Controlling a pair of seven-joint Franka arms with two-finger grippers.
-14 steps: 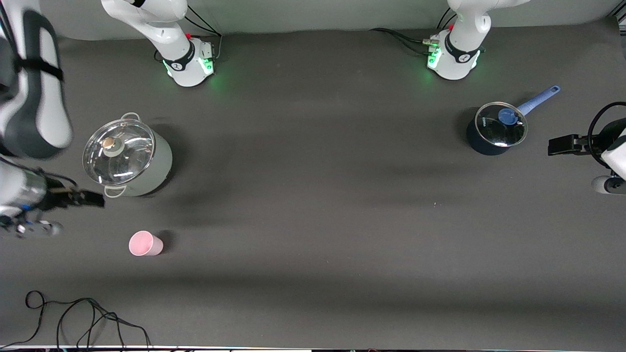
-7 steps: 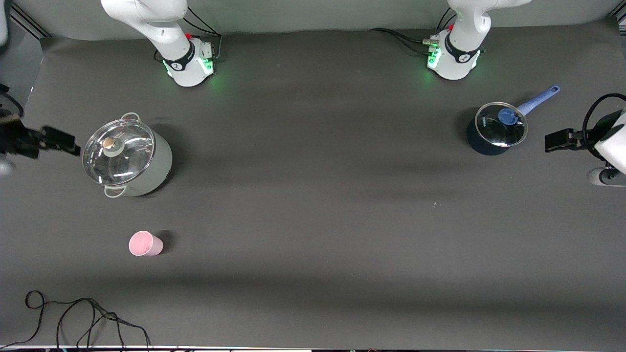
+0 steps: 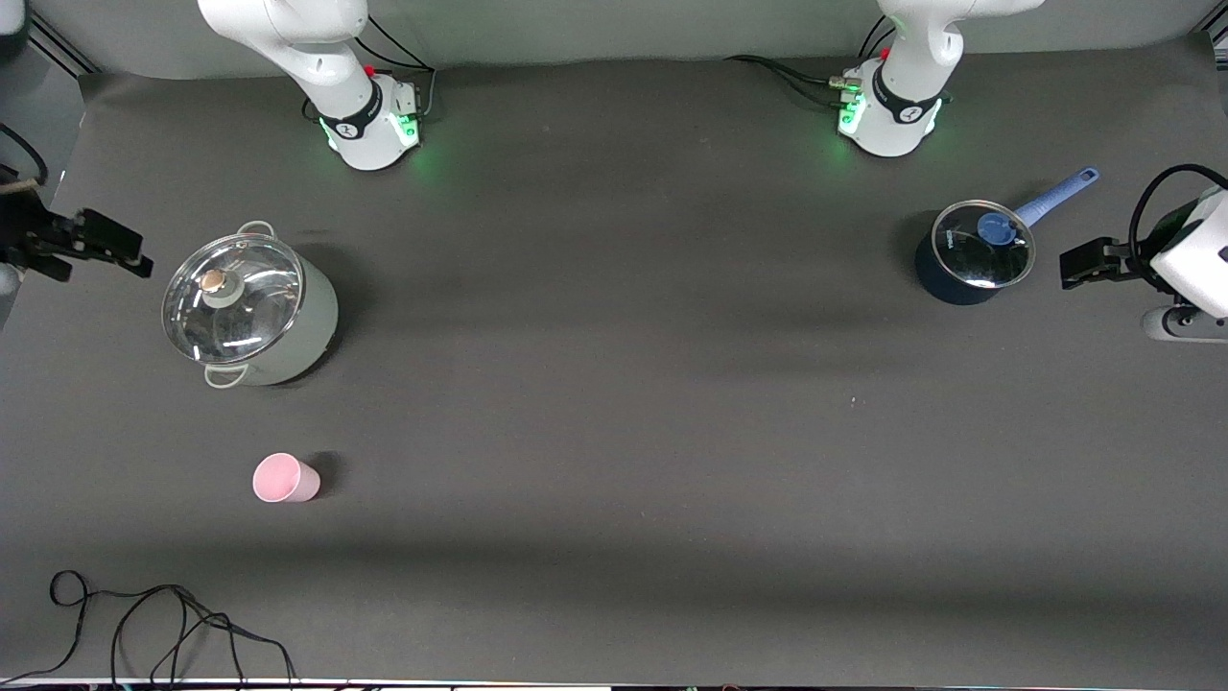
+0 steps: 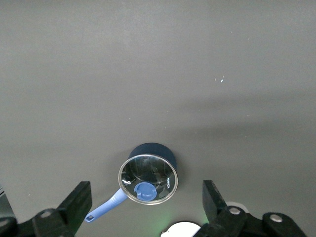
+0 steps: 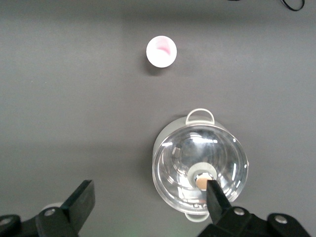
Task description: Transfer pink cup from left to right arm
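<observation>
The pink cup [image 3: 285, 479] stands alone on the dark table, nearer to the front camera than the big steel pot [image 3: 247, 312]. It also shows in the right wrist view [image 5: 161, 51], well apart from the fingers. My right gripper [image 3: 106, 248] is open and empty, up over the table's edge at the right arm's end, beside the pot; its wrist view [image 5: 149, 197] shows the pot's lid [image 5: 200, 170] below it. My left gripper [image 3: 1079, 266] is open and empty, up beside the blue saucepan [image 3: 971, 252] at the left arm's end, as its wrist view [image 4: 146, 197] shows.
The saucepan [image 4: 148, 177] has a glass lid and a light-blue handle [image 3: 1055, 194]. A black cable [image 3: 144, 624] lies loose at the table's near edge, toward the right arm's end. Both arm bases [image 3: 369, 120] stand along the table's edge farthest from the camera.
My right gripper has swung from close to the cup and pot out to the table's edge, away from the front camera. My left gripper has drifted slightly toward the saucepan. The cup has not moved.
</observation>
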